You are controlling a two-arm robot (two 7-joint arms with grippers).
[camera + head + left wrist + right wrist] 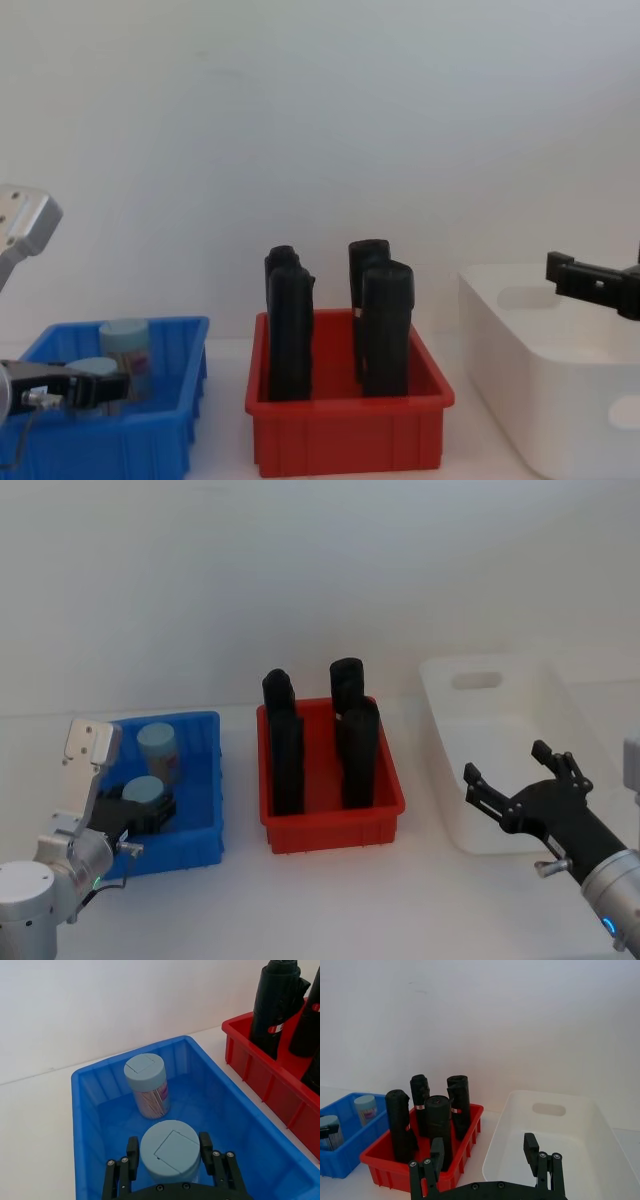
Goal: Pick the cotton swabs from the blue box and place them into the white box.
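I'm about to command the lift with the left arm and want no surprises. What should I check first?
1. Left gripper centred around the near cotton swab tub: ok.
2. Firm hold on that tub: cannot tell.
3. Far tub upright and apart from the gripper: ok.
4. White box has room: ok.
5. Right gripper, open by the white box's front, clear of the drop: cannot tell.

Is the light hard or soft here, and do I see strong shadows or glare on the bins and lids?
Head view: soft light; only a faint shadow under the red bin. Left wrist view: no glare on the nearer cotton swabs lid. Chest view: the white box almost merges with the bright wall.
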